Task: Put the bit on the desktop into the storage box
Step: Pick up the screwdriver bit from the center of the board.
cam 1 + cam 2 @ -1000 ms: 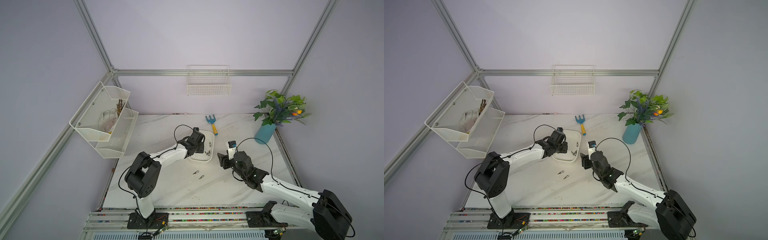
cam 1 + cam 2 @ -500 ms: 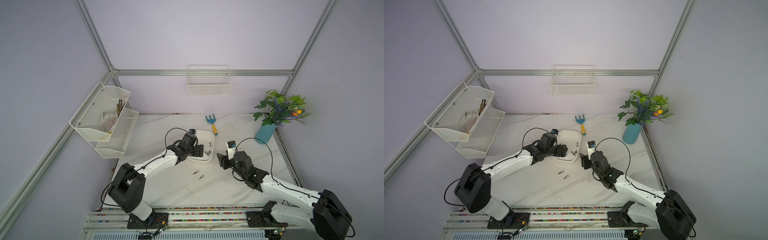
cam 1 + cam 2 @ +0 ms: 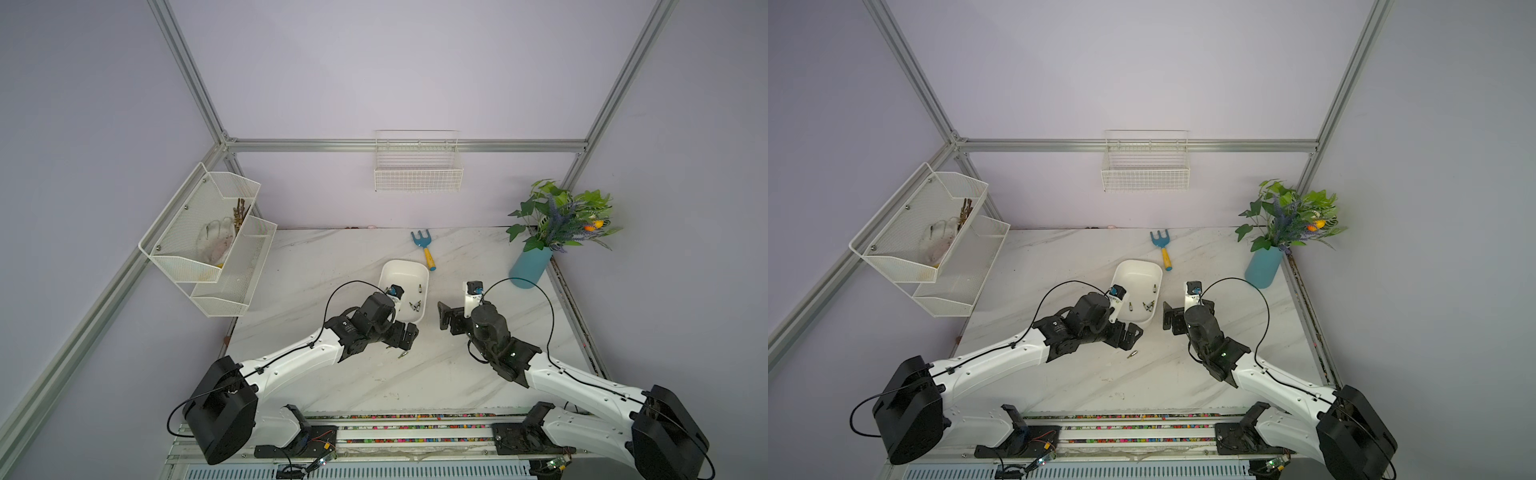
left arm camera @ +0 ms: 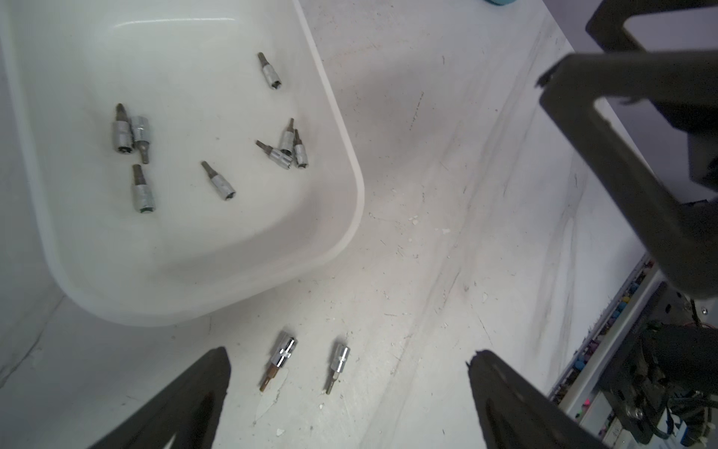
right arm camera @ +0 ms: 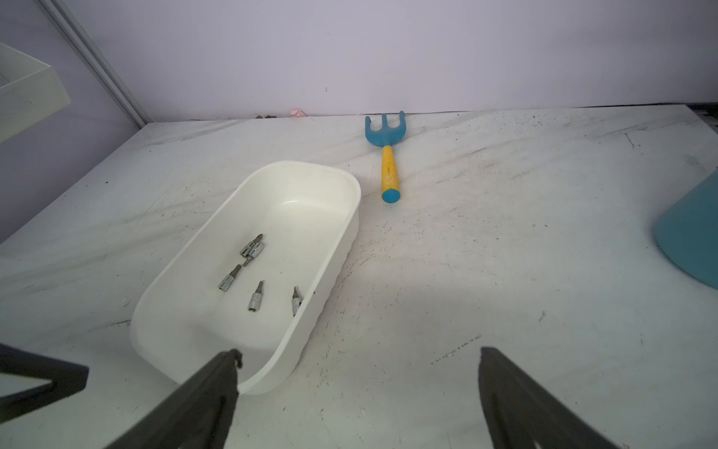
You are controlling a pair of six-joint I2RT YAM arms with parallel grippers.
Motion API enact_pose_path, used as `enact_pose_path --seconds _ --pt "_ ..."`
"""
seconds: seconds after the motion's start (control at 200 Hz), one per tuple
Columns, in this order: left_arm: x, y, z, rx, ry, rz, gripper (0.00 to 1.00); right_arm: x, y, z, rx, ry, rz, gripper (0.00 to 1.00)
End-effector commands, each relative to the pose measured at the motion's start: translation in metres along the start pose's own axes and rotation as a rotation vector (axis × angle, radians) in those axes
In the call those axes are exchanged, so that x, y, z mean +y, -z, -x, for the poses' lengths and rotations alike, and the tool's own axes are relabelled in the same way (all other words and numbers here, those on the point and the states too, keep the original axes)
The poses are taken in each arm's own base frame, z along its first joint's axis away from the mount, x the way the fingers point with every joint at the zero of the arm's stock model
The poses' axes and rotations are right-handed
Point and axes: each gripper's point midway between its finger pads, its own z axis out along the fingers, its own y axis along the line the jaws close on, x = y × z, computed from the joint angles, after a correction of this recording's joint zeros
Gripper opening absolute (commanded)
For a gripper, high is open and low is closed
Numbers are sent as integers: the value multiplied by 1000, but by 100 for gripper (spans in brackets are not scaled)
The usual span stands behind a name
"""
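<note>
Top view, frame centre: left gripper (image 3: 404, 337) and right gripper (image 3: 455, 319), both spread wide, empty. One bit (image 3: 402, 354) lies on the desktop (image 3: 316, 270) just below the storage box (image 3: 405, 274); a second seems hidden.

Blue-yellow hand rake (image 3: 423, 248) lying flat; teal vase (image 3: 530, 268) holding plant (image 3: 565, 216); wire basket (image 3: 417, 174), two-tier mesh rack (image 3: 208, 237) hanging.

We find the desktop (image 3: 374, 386) open across the lower centre of a top view, so passage there is free. The storage box (image 3: 409, 270) blocks mid-frame, with the rake (image 3: 424, 248) just above it. The vase (image 3: 530, 270) crowds the right edge, and the mesh rack (image 3: 208, 249) hangs at the left edge.
</note>
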Motion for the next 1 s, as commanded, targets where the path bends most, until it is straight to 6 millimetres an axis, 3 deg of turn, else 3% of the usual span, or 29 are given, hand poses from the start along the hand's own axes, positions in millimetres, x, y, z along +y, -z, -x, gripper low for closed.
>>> enact_pose_path --seconds 0.0,0.22,0.4,0.995 --pt "-13 -7 -3 12 -55 -29 100 -20 3 3 -30 -48 -90 100" --pt "-18 -36 -29 120 -98 10 100 -54 9 4 -60 -108 -205 100" --pt "-19 -48 -45 177 -125 51 100 -73 12 2 -67 -176 -223 100" --pt "-12 -63 -67 255 -144 105 80 -59 5 -7 -55 -127 -112 100"
